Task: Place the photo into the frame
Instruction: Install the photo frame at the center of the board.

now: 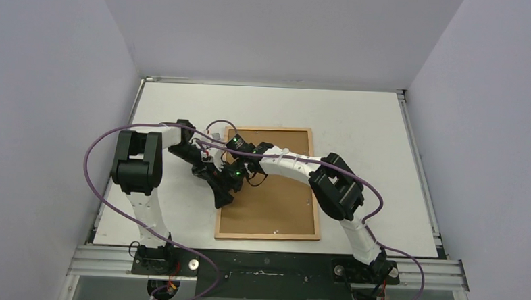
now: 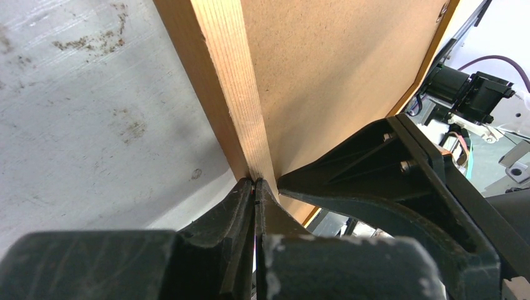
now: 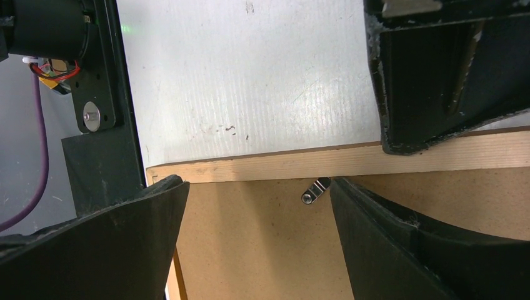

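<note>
The frame [image 1: 267, 236] lies back-up on the table, and a brown fibreboard backing [image 1: 274, 204] fills it. The photo is hidden. My left gripper [image 1: 223, 201] is shut, its tips touching the frame's left wooden rail [image 2: 231, 94]. In the left wrist view the left gripper [image 2: 255, 181] has its jaws pressed together with nothing seen between them. My right gripper [image 1: 243, 169] hovers open just beside it, over the backing. In the right wrist view the right gripper [image 3: 257, 182] spans bare backing [image 3: 250, 250], with a small metal clip [image 3: 312, 190] next to the rail [image 3: 262, 167].
The two arms cross closely over the frame's left side; a black finger [image 2: 387, 169] of the right gripper sits right beside the left tips. White table [image 1: 358, 127] surrounds the frame, walled on three sides. Purple cables [image 1: 94, 149] loop off both arms.
</note>
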You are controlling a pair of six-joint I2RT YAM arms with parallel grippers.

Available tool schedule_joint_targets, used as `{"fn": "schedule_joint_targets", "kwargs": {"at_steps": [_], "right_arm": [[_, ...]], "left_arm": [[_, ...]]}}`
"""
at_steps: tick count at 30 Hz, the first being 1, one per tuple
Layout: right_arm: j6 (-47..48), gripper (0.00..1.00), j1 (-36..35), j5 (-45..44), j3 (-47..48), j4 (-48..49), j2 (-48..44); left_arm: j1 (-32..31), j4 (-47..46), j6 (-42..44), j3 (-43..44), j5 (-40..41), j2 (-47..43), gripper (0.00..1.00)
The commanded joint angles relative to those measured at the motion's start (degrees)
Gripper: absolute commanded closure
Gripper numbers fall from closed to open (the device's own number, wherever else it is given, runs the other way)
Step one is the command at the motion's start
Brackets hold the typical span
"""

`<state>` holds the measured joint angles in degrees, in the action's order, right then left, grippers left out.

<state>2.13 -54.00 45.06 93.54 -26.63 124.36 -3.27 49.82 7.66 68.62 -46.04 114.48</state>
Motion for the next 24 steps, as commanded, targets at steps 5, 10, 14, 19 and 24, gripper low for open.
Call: {"fn": "schedule_joint_targets", "kwargs": {"at_steps": [5,10,14,19,24], "right_arm": [[1.8,0.14,-0.7,2.3,0.4,-2.7,0.8],[2.1,0.15,-1.5,3.2,0.6,-3.9,1.0],[1.4,0.15,-2.1,4.7,-0.4,-2.9,0.8],[-1.2,0.15,-2.5,6.9,-3.2,2.1,0.7],[-6.4,0.16,-2.5,8.3,-8.9,10.3,-0.2]], "left_arm": [[-0.2,-5.0,0.4,-0.1,2.3,1.4,1.00],[-0.2,-5.4,0.1,-0.3,2.5,1.4,1.00],[-0.2,-5.6,-0.1,-0.2,2.5,1.3,1.00],[-0.2,-5.8,-0.3,-0.2,2.4,1.5,1.00],[-0.2,-6.1,-0.4,-0.7,2.2,1.7,1.00]]}}
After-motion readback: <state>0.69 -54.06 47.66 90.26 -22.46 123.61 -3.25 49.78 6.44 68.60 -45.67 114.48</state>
